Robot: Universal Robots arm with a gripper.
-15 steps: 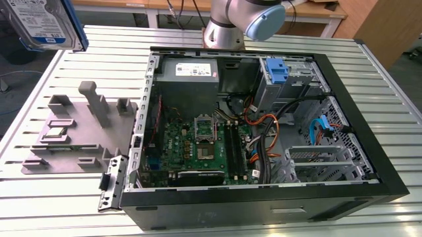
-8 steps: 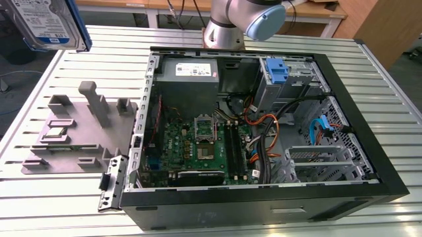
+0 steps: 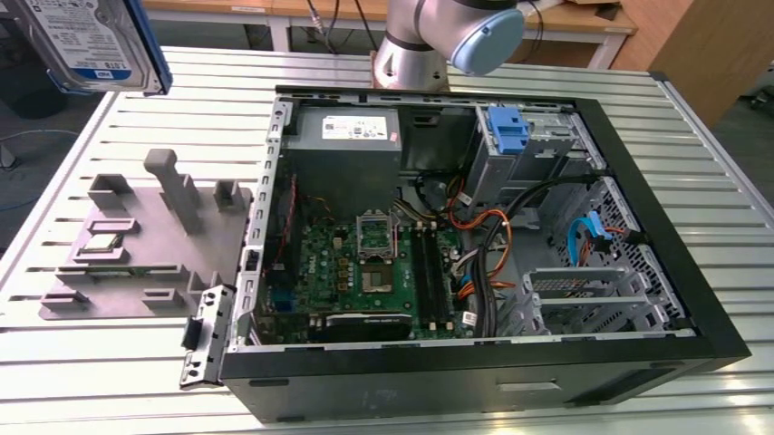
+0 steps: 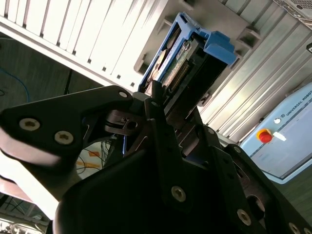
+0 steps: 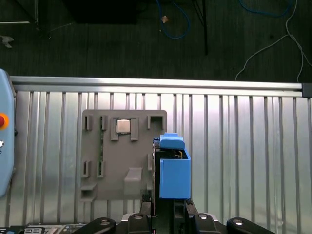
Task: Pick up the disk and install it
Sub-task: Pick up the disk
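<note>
The gripper [image 4: 168, 105] is clamped on one end of the disk [image 4: 183, 56], holding it clear of the slatted metal table [image 3: 677, 118]. In the exterior view the disk [image 3: 91, 41] hangs at the upper left, well apart from the open computer case [image 3: 708, 317]. In the first wrist view it sits above the edge of the grey fixture plate [image 5: 122, 161].

The disk [image 3: 94, 41] is a silver hard drive with a blue-and-white label and blue plastic side rails. It is held up in the air at eleven o'clock in the exterior view, label face showing. In both wrist views the disk [image 4: 176, 62] [image 5: 174, 175] appears edge-on, blue rails outermost.
</note>
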